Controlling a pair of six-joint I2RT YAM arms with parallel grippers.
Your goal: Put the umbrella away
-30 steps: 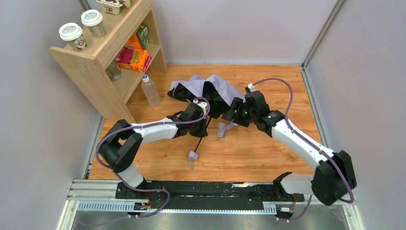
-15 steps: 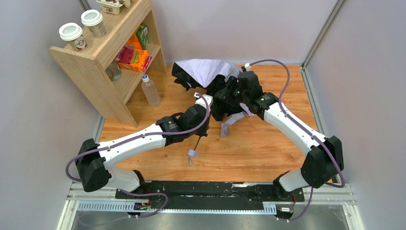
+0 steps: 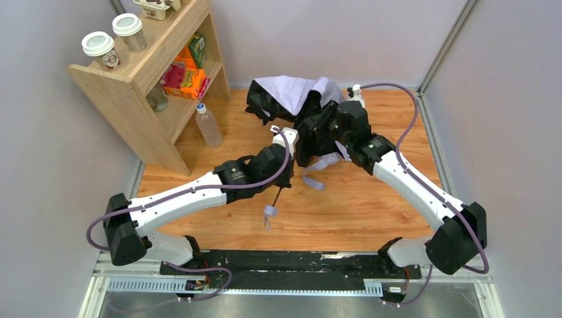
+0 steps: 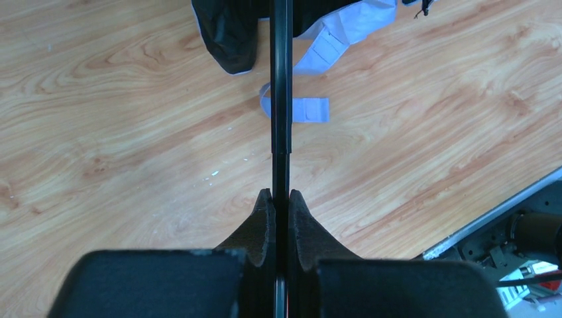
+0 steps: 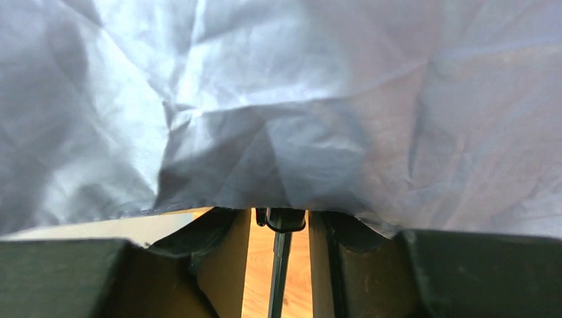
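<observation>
While the left gripper [image 4: 281,199] is pressed together on the thin dark metal shaft [image 4: 281,99] of the pale lavender-white fabric compact umbrella [image 3: 291,93], the right gripper [image 5: 281,228] sits at the shaft's far end. Its jaws are apart and straddle the shaft, with bare wood showing on both sides.

Ahead of the left jaws the shaft runs straight into the black-lined canopy [image 4: 228,40]. A lavender closure strap [image 4: 310,109] with a fastener patch trails just right of the shaft. Behind the left gripper, the small grey handle [image 3: 268,212] sticks out over the light wood-grain tabletop [image 3: 371,212]. The canopy is bunched over and beyond the right gripper.

My read is that the step is collapsing the umbrella, with the left anchoring and the right working the canopy end.
- Centre the right jaws on the rigid block around the shaft. Don't clamp fabric alone.
- Load along the shaft axis only, because side force would likely bend that thin rod.
- Left pinch needs to stay firm, and the strap needs to stay out of the jaws.

Hard to make out:
- The right fingertips are under fabric, so I can't tell what they would bite.
- The ribs are hidden.
- Can't tell if the canopy touches the tabletop.
- No obvious stowage spot. The pale wooden shelf unit [image 3: 142,79], well off to the left gripper's outer side, is only a guess.
</observation>
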